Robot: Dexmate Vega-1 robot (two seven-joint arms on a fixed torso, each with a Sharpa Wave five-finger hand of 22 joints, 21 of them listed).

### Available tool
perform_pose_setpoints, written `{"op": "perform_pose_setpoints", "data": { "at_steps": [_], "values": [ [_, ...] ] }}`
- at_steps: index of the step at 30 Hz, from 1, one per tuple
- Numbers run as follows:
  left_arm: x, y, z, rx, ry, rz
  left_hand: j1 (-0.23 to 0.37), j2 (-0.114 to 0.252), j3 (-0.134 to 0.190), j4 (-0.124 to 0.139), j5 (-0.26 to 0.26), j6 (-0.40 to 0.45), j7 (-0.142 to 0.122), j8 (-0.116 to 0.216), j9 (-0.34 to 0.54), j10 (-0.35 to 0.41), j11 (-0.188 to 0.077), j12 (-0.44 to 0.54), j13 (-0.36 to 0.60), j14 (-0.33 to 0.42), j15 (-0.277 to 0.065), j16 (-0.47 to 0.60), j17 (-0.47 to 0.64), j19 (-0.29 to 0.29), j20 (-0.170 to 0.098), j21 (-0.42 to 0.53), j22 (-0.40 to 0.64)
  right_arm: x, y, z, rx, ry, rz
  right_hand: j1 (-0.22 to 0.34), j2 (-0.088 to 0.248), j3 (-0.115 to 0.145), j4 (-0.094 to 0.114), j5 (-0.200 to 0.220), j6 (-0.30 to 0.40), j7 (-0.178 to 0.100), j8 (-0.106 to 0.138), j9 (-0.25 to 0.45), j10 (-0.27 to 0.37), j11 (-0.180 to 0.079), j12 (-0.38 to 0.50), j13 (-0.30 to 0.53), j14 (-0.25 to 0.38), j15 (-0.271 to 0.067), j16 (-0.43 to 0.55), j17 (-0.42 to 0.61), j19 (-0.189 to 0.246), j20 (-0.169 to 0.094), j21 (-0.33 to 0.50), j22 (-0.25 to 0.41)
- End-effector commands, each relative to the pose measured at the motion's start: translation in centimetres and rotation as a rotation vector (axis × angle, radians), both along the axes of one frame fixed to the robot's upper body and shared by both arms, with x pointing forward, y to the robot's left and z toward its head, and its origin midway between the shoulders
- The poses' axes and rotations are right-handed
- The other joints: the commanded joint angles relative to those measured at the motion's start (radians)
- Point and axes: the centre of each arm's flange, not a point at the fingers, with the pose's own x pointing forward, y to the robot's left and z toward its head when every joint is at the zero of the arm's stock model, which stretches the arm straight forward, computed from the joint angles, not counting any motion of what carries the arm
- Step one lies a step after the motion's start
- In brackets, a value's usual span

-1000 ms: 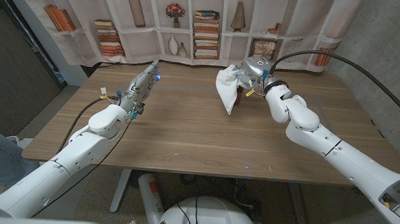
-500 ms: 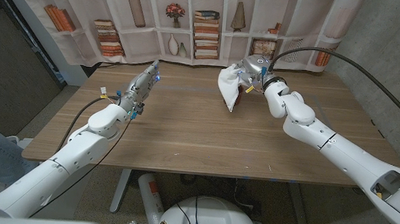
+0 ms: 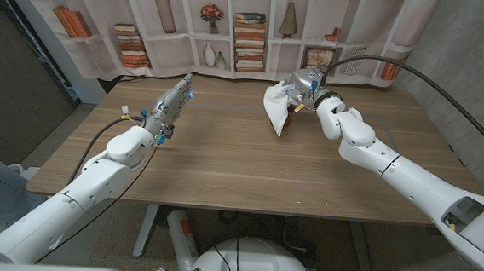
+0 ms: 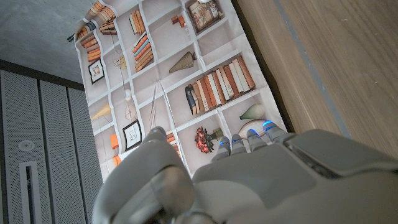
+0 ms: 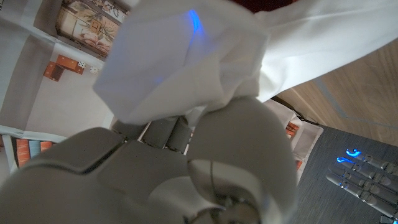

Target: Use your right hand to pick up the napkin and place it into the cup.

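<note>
I have the napkin [image 3: 275, 104] gripped in my right hand [image 3: 303, 84], lifted near the table's [image 3: 223, 160] far edge. Pickup looks done; I can't spot the cup, so placing remains. My left hand [image 3: 173, 101] holds nothing, fingers extended.

the napkin [image 3: 276, 104] is plain white, with a blue glow showing through it in the right wrist view. the right hand [image 3: 304, 84] is grey-silver, the left hand [image 3: 172, 102] grey with blue-lit fingertips. the tabletop [image 3: 240, 165] is brown woodgrain.
</note>
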Motion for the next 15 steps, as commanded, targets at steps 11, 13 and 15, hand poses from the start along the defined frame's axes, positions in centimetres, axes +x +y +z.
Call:
{"op": "perform_pose_setpoints", "data": {
  "at_steps": [11,13,15],
  "values": [
    [0.0,0.1,-0.7,-0.011,0.009,0.004,0.006,0.007,-0.003,-0.001,-0.004,-0.004,0.003,-0.001,0.003,-0.006,0.001,0.001,0.002,-0.024,0.008,-0.001,0.003,-0.076,0.003,-0.006,0.003,2.5,0.8,-0.8,-0.052,0.066,-0.037,0.014,0.023,0.009,0.0,0.01,0.007,0.002,0.001,0.003,0.033,-0.028,-0.003,0.004,0.006,-0.003,0.005,0.005,-0.006,-0.015,0.009,-0.002],
    [0.0,0.0,-0.7,-0.012,0.01,0.005,0.007,0.007,-0.003,-0.001,-0.004,-0.004,0.003,0.0,0.003,-0.006,0.001,0.001,0.002,-0.025,0.008,-0.001,0.003,-0.076,0.003,-0.006,0.003,2.7,0.8,-1.0,-0.056,0.074,-0.042,0.015,0.023,0.009,-0.001,0.01,0.006,0.002,0.001,0.003,0.033,-0.028,-0.004,0.004,0.005,-0.004,0.006,0.005,-0.006,-0.015,0.011,-0.002],
    [0.0,0.0,-0.8,-0.012,0.012,0.006,0.007,0.007,-0.003,-0.001,-0.004,-0.004,0.003,-0.001,0.003,-0.006,0.001,0.001,0.002,-0.025,0.008,-0.001,0.003,-0.076,0.003,-0.006,0.003,3.0,0.8,-1.2,-0.06,0.081,-0.048,0.015,0.023,0.009,0.0,0.01,0.005,0.002,0.0,0.003,0.032,-0.03,-0.005,0.005,0.005,-0.003,0.006,0.005,-0.007,-0.014,0.011,-0.004]
  ]
}}
